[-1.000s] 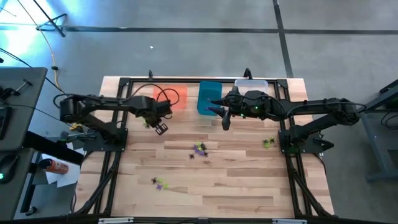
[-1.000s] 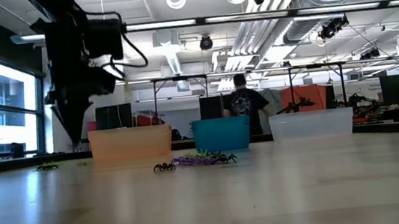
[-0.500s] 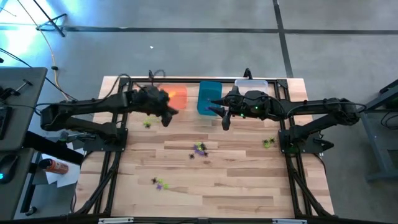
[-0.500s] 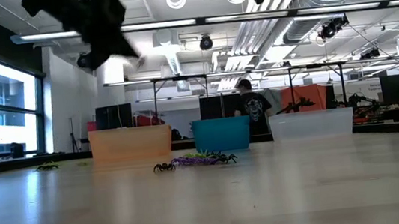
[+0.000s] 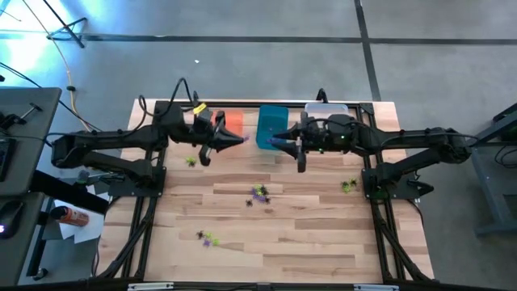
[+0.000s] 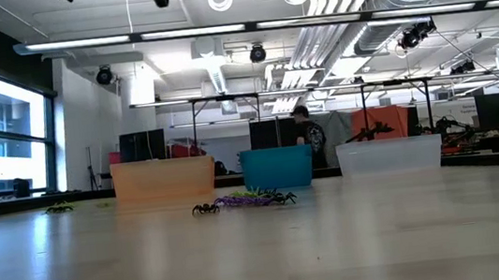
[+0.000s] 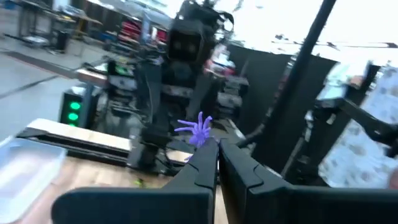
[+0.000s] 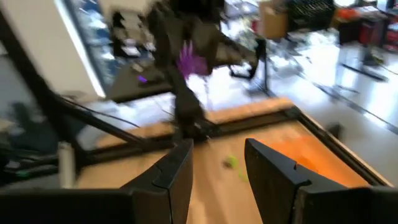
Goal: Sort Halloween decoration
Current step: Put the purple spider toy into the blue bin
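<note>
Purple plastic is showing at the tip of my left gripper (image 5: 241,139): its two fingers (image 7: 205,167) are pressed together on a small purple spider (image 7: 198,129), which is sticking up from between them. From above I am seeing that gripper hanging in the air over the far part of the table (image 5: 307,250), between the orange bin (image 5: 233,123) and the teal bin (image 5: 272,123), pointing right toward the other arm.

My right gripper (image 5: 275,142) is sitting just beside the near edge of the teal bin, pointing left at the left one. Its fingers (image 8: 273,169) are standing spread apart, and I am seeing nothing between them.

The clear bin (image 5: 326,108) is standing at the far edge, just right of the teal one.

The remaining spiders are lying loose on the wood. One mixed clump (image 5: 258,194) of purple, green and black is sitting near the middle of the table. Another small group (image 5: 207,238) is lying nearer and to the left. A green one (image 5: 191,161) is resting on the left side under the left arm, and a green and black group (image 5: 349,185) is lying on the right by the right arm's base.

Across the table, a person (image 6: 312,141) is standing in the room behind the bins.
</note>
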You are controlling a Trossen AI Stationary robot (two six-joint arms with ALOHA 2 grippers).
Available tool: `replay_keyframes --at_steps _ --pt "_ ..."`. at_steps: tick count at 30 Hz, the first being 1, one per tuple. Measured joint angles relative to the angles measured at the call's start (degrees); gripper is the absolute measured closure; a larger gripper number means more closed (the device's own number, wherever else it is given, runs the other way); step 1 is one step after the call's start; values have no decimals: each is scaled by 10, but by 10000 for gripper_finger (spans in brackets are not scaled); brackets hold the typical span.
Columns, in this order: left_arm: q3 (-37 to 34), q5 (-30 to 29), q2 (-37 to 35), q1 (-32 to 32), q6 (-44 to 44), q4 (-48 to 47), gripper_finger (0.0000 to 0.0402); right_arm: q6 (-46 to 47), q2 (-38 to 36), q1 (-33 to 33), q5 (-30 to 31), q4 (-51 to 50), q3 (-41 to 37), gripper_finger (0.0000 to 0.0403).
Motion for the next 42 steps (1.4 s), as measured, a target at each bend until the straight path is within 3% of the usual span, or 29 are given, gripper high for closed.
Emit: replay_keyframes --at_steps 5,21,31,36,42 --pt "0 -1 1 -30 11 -2 401 -1 0 0 -55 40 0 261" --pt "0 -16 2 -40 3 -3 401 -4 1 0 -55 33 0 261" --pt "2 -99 46 -33 -86 -16 401 -17 1 -6 -39 34 0 261" --pt "70 -99 113 -23 -63 -131 401 -28 -8 -25 -23 48 0 261" --pt "226 -122 229 2 37 -326 401 -45 -42 -50 -15 57 0 261"
